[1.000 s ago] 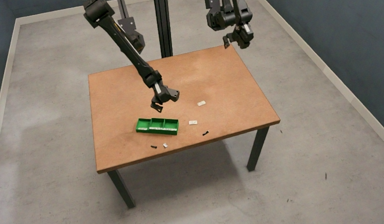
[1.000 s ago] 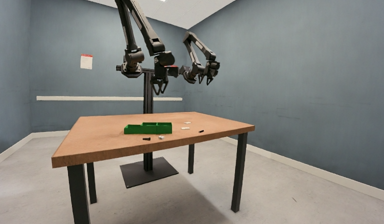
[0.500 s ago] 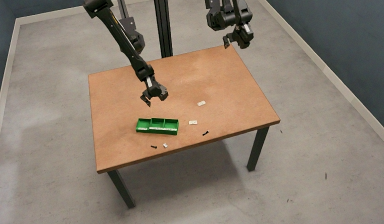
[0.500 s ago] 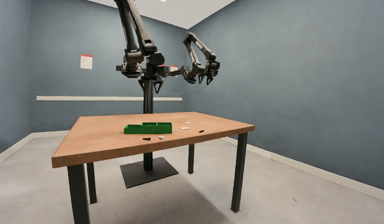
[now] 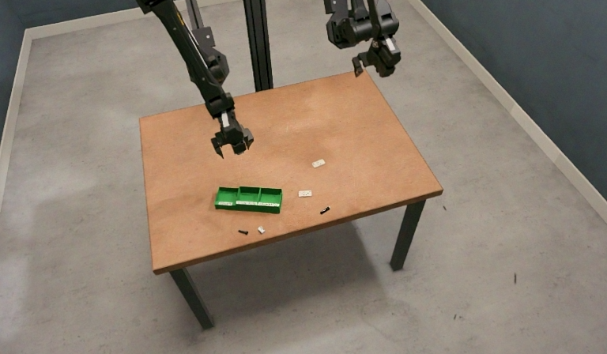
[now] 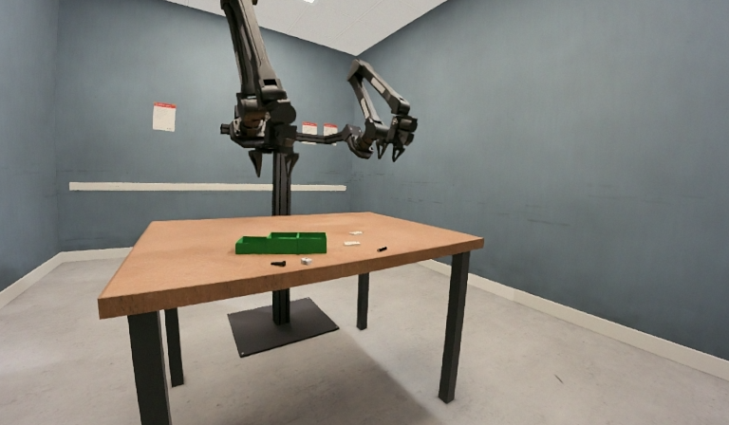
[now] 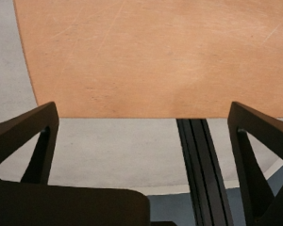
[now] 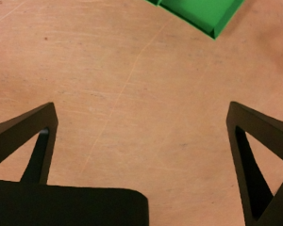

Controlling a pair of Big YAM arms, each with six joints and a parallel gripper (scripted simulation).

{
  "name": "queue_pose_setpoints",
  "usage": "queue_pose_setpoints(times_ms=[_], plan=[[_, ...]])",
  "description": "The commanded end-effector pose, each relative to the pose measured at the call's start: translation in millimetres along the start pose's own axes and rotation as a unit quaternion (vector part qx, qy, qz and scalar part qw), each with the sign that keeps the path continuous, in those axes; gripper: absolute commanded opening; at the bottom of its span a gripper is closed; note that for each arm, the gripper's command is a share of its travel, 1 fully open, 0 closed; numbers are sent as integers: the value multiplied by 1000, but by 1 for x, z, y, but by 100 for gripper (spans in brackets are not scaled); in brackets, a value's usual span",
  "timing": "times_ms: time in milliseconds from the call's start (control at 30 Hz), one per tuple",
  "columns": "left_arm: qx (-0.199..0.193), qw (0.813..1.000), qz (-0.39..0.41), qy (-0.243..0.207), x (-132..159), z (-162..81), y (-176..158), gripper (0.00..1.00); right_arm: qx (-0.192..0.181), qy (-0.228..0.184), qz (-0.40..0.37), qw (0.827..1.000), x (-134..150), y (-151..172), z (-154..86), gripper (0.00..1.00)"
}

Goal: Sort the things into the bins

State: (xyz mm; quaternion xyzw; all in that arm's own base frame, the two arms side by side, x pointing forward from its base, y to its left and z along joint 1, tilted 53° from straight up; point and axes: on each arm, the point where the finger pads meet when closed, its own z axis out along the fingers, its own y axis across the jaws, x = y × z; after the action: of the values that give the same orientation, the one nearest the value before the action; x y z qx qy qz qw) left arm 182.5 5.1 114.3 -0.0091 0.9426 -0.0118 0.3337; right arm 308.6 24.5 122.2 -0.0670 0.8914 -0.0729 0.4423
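A green three-compartment bin block stands flat, its compartments empty; its white labels are too small to read. Right of it lie a white dotted tile, a cream tile and a small black piece. In front of it lie a black bolt-like piece and a small white block. My right gripper is open and empty, high above the table behind the bins. My left gripper is open and empty near the far right corner.
The wooden table carries the loose things. The two front pieces and the black piece at the right lie close to its front edge. A black post stands behind the table and bears both arms.
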Motion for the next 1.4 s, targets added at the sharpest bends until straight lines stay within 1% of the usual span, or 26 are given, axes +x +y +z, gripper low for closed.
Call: queue_pose_setpoints(times_ms=[0,100,133,167,300,400,667,700,1033,1267,1333,1367], plan=[[-1,1000,0,-24,-20,-19,0,100,0,-1,64,998,5,4,3,100],[-1,1000,0,-24,-20,-19,0,100,0,1,63,998,6,4,3,100],[-1,1000,0,-24,-20,-19,0,100,0,-12,66,998,-10,3,0,100],[-1,1000,0,-24,-20,-19,0,100,0,-13,67,998,-11,3,0,100],[-1,1000,0,-24,-20,-19,0,100,0,-12,66,998,-12,4,0,100],[-1,1000,0,-24,-20,-19,0,100,1,-6,66,998,-7,4,1,100],[-1,1000,0,-24,-20,-19,0,100,0,-7,66,998,-11,4,-1,100],[-1,1000,0,-24,-20,-19,0,100,3,-5,63,998,-5,2,-1,100],[-1,1000,0,-24,-20,-19,0,100,0,-1,64,998,-9,6,-1,100],[-1,1000,0,-24,-20,-19,0,100,3,-5,63,998,-7,3,-1,100],[-1,1000,0,-24,-20,-19,0,100,0,0,63,998,-9,6,-1,100],[-1,1000,0,-24,-20,-19,0,100,3,-5,63,998,-7,3,-1,100]])
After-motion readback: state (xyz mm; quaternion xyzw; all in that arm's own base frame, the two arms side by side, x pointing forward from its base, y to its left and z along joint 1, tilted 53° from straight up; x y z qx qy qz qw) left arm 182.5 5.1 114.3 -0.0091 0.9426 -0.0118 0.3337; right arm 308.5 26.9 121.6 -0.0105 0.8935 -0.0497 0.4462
